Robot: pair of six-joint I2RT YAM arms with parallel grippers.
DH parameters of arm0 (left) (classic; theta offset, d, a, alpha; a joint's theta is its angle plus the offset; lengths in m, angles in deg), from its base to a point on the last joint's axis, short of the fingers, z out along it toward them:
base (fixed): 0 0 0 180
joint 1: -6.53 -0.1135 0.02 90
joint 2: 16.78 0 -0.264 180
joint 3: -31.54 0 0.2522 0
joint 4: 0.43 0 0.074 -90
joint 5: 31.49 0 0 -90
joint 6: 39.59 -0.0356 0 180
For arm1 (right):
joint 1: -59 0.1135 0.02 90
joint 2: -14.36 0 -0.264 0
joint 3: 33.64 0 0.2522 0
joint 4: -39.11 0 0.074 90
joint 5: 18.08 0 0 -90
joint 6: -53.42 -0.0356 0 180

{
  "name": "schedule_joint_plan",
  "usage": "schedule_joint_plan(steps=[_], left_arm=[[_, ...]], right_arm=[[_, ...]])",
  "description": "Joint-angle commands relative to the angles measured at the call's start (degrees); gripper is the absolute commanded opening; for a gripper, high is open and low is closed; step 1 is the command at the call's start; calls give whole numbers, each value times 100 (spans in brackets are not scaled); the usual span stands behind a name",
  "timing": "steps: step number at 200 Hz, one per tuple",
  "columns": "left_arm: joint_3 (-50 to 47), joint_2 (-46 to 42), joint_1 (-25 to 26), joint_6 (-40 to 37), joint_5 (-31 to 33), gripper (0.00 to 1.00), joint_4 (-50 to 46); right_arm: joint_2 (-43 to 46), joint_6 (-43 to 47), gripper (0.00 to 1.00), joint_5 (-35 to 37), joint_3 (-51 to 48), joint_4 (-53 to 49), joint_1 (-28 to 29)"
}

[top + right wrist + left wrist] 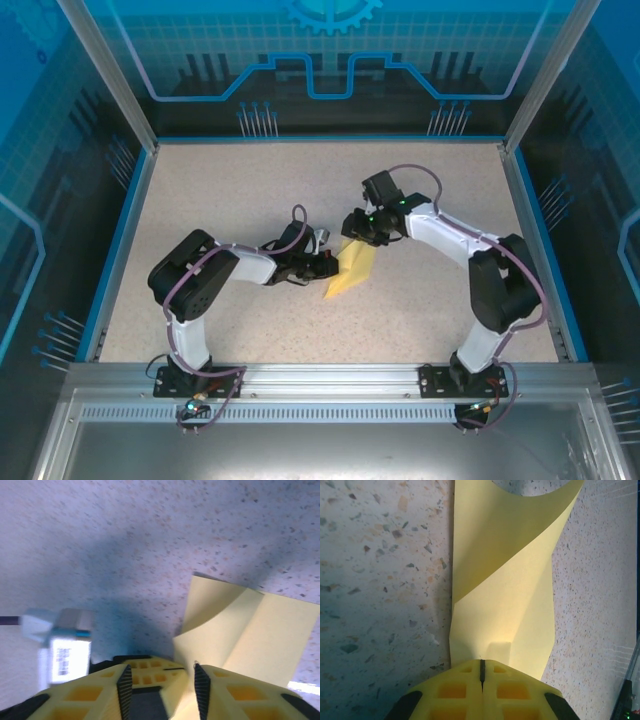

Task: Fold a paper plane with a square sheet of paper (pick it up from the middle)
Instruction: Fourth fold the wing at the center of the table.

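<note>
The square sheet of paper (352, 270) is pale yellow, partly folded and curled, and lifted off the table near the middle. My left gripper (325, 265) is shut on its left edge. In the left wrist view the jaws (481, 662) are pressed together on the sheet (505, 590), which rises away and curls over at the top. My right gripper (356, 228) hovers at the paper's far end, open. In the right wrist view its jaws (161, 675) stand apart. The sheet's edge (250, 635) runs down beside the right pad (201, 690), and the left gripper's yellow fingers (150, 672) show below.
The speckled tabletop (250, 190) is ringed by a blue rim (120, 240) and see-through walls. The left wrist's white camera box (60, 647) sits close to the right gripper. Both arm bases (190, 378) stand at the near edge.
</note>
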Motion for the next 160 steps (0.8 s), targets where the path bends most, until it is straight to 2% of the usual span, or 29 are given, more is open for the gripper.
schedule_joint_plan(steps=[1,66,125,160], left_arm=[[-42,111,-15,-210,38,4,-652],[-15,72,-18,-198,22,4,-627],[21,-57,-14,-198,-6,5,-633],[88,-169,-17,-176,-61,6,-651]], right_arm=[[-380,525,45,182,234,-602,108],[-1014,412,47,464,551,-1085,315],[-1389,357,51,292,510,-942,332],[-1510,278,51,456,480,-1023,332]])
